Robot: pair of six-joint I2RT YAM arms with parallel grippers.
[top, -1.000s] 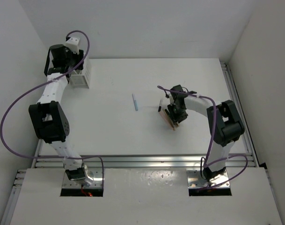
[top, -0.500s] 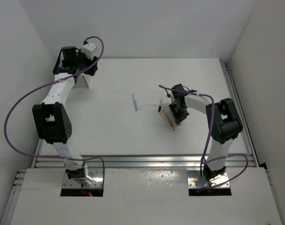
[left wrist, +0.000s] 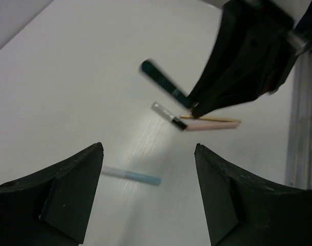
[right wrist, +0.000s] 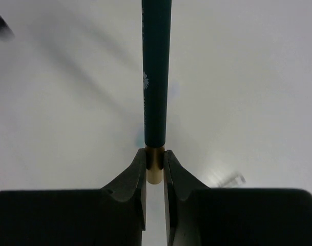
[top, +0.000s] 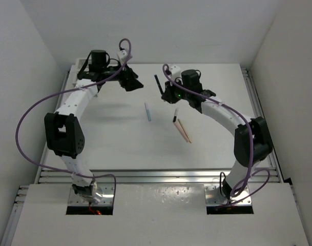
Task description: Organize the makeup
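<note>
My right gripper [top: 166, 94] is shut on the pale end of a dark teal pencil [top: 157, 83], held above the table; the right wrist view shows the pencil [right wrist: 156, 77] pointing away from the gripper [right wrist: 154, 159]. My left gripper [top: 132, 84] is open and empty, raised behind a light blue stick [top: 147, 111]. In the left wrist view the blue stick [left wrist: 131, 176] lies on the table between its fingers [left wrist: 74, 179]. A short black stick [top: 175, 117], a peach-pink stick [top: 184, 130] and a thin tan stick [left wrist: 207, 118] lie together right of centre.
The table's metal rails run along the right edge [top: 258, 102] and the near edge [top: 156, 174]. The white slatted box is partly hidden behind the left arm [top: 79, 97]. White walls close in the back and sides.
My left arm swung from the box at the back left toward the table's middle. My right gripper lifted the dark teal pencil from the pile and carried it back and left.
</note>
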